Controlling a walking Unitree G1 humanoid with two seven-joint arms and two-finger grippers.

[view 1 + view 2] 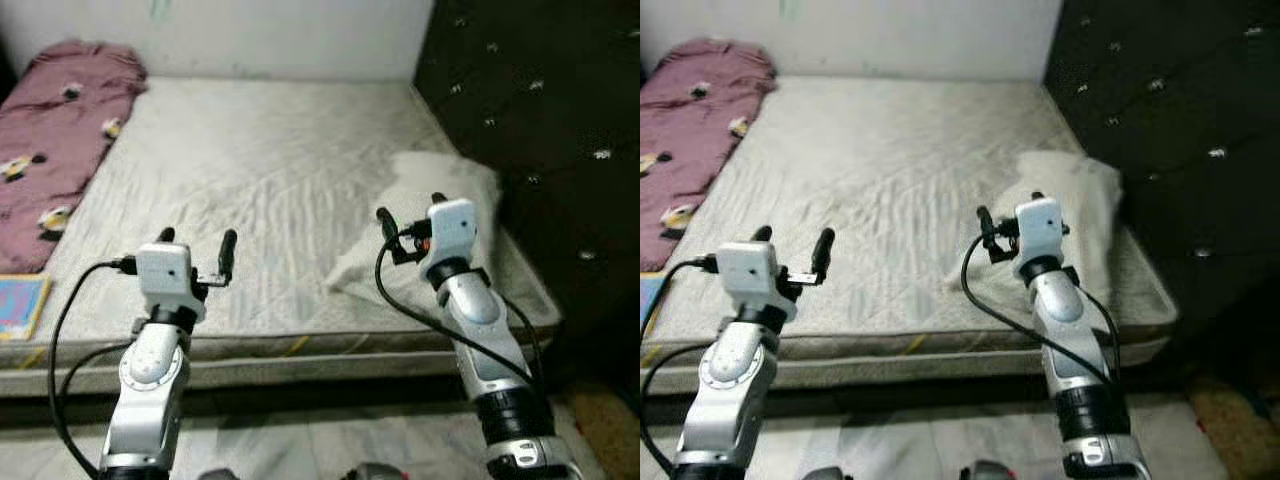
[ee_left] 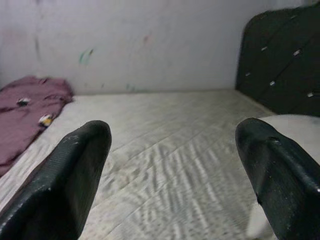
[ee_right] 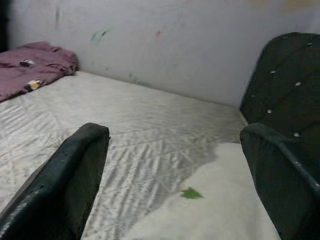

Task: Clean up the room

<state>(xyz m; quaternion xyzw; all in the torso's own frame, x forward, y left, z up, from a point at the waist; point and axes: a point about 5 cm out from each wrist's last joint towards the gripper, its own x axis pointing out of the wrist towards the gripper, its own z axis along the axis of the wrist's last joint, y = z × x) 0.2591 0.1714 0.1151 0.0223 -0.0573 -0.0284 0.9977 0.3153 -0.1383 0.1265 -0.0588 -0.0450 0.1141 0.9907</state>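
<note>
Pale, wrinkled mattress (image 1: 250,190) takes up most of the scene, pushed against a whitish wall (image 1: 260,35) at the far end, with a dark tufted headboard (image 1: 540,120) running along the robot's right side. At the far left corner lies a rumpled maroon blanket (image 1: 60,130) dotted with small light patches, and at the near left edge of the bed a flat blue and yellow book (image 1: 20,305) rests just beside the blanket's end. On the right side of the mattress, against the headboard, sits an off-white pillow (image 1: 440,210), soft and crumpled, its near part sagging toward the mattress edge; the right wrist view shows a small green speck (image 3: 190,193) on it. The left gripper (image 1: 195,250) is raised above the near edge of the bed, fingers spread apart around nothing. The right gripper (image 1: 410,215) hangs just in front of the pillow, its fingers likewise wide apart and empty.
</note>
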